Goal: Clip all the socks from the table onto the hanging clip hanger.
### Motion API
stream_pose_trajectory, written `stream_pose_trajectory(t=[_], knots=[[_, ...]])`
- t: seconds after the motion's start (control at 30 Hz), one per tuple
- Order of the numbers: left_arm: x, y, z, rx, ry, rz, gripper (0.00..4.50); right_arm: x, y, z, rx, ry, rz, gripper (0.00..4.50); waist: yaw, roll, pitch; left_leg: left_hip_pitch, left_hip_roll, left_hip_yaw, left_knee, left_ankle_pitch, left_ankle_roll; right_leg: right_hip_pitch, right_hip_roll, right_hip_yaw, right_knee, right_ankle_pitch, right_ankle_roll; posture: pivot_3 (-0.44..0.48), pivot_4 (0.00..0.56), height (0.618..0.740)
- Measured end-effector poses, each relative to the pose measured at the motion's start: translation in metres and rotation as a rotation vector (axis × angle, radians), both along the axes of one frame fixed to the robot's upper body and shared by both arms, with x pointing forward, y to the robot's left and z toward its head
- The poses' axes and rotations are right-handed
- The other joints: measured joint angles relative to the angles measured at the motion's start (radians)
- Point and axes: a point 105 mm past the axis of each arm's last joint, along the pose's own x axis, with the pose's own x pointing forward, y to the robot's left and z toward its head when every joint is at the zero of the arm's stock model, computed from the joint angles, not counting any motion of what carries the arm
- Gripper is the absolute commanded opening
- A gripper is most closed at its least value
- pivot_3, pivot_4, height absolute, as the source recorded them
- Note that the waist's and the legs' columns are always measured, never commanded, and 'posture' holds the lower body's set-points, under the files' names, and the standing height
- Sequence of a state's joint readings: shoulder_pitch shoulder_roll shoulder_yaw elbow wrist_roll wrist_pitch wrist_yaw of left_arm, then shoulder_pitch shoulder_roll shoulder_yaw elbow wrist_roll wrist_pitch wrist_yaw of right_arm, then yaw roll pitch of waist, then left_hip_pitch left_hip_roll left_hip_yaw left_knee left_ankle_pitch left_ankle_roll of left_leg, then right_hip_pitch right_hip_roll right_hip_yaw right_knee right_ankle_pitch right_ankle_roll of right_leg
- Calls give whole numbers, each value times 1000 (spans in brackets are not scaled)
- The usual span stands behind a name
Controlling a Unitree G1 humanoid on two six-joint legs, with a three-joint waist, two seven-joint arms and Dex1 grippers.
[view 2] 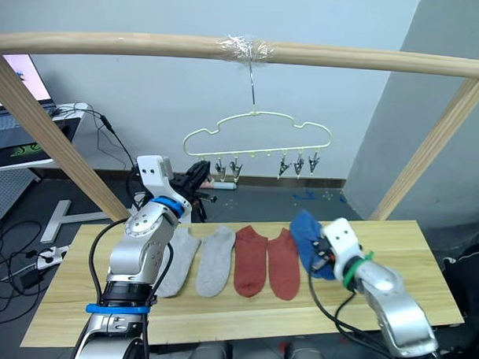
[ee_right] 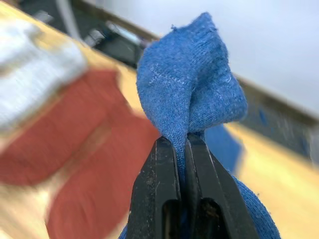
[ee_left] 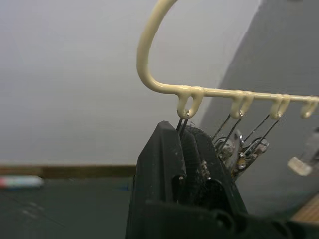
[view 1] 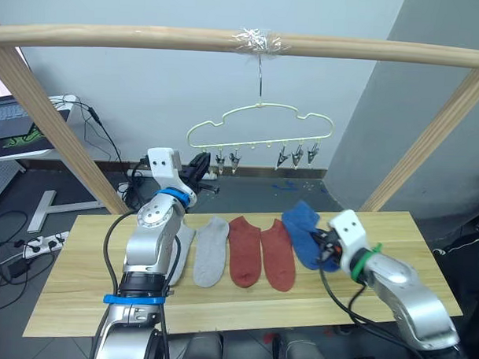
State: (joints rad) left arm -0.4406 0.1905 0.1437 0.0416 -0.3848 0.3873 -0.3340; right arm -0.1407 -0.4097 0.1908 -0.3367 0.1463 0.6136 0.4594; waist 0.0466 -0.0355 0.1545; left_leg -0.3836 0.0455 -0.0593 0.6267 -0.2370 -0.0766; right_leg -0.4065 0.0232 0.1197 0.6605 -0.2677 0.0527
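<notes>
Right gripper was clamped on a soft, folded bright blue knit sock. Left gripper pinched the end metal clip of the thin pale yellow-green wire hanger. Light wood plank table lay bare at its right edge

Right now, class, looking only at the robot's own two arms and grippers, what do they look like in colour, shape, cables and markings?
Both arms are rounded silver-grey metal with white blocks at the wrists. The left arm wears blue bands and trails black cables; the right arm has a green band and black cables. The left gripper and right gripper each have two black, tapered fingers.
</notes>
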Motion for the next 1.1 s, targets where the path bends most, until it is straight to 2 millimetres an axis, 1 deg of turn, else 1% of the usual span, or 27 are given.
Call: stream_pose_trajectory(t=[0.07, 0.2, 0.27, 0.3, 0.37, 0.47, 0.53, 0.7, 0.77, 0.97, 1.1], knots=[[-3, 0, 1, -87, 58, -42, 0, 6, 16, -2, 17, -2, 35, 10, 2, 0, 0, -1, 0, 0, 0, 0, 0, 0, 0, 0, 0, 0, 0, 229, 142, 740], [-7, 6, 8, -262, 151, -97, 0, 13, 42, -10, 50, 23, 86, 10, 4, 0, 1, -1, 0, -1, 0, 0, 0, 0, 0, -1, -1, 0, 0, 229, 142, 740], [-9, 6, 11, -318, 186, -128, 0, 12, 54, -8, 71, 21, 127, 10, 4, 0, 1, -1, 0, -1, 0, 0, 0, 0, 0, -1, -1, 0, 0, 229, 142, 740], [-10, 5, 12, -338, 201, -139, 0, 12, 59, -5, 84, 17, 143, 10, 4, 0, 1, -2, 0, -2, 0, 0, 0, 0, 0, -1, -1, 0, 0, 251, 144, 740], [-12, 3, 12, -368, 227, -162, 0, 11, 69, 1, 110, 8, 179, 10, 7, 0, 1, -2, 0, -2, 0, 0, 0, 0, 0, -2, -1, 0, 0, 251, 144, 740], [-16, -3, 13, -391, 248, -202, 0, 9, 80, 6, 154, 12, 205, 10, 9, 0, 1, -2, 0, -3, 0, 0, 0, 0, 0, -3, 0, 0, 0, 252, 142, 740], [-20, -6, 13, -397, 260, -216, 0, 8, 85, 10, 172, 19, 221, 10, 10, 0, 1, -2, 0, -4, 0, 0, 0, 0, 0, -3, 0, 0, 0, 247, 143, 740], [-25, -9, 8, -415, 286, -244, 0, 3, 95, 26, 224, 18, 264, 10, 10, 1, 1, -2, 0, -4, 0, 0, 0, 0, 0, -3, 0, 0, 0, 244, 141, 740], [-27, -11, 8, -420, 295, -262, 0, -1, 100, 33, 274, 33, 281, 10, 10, 1, 1, -2, 0, -5, 0, 0, 0, 0, 0, -4, 0, 0, 0, 243, 142, 740], [-31, -14, 10, -425, 299, -289, 0, -8, 105, 39, 328, 70, 313, 10, 10, 1, 1, -3, 0, -5, 0, 0, 0, 0, 0, -4, -1, 0, 0, 240, 142, 740], [-32, -15, 11, -431, 301, -298, 0, -7, 102, 40, 343, 83, 303, 10, 10, 1, 2, -3, 0, -5, 0, 0, 0, 0, 0, -4, -1, 0, 0, 240, 142, 740]])
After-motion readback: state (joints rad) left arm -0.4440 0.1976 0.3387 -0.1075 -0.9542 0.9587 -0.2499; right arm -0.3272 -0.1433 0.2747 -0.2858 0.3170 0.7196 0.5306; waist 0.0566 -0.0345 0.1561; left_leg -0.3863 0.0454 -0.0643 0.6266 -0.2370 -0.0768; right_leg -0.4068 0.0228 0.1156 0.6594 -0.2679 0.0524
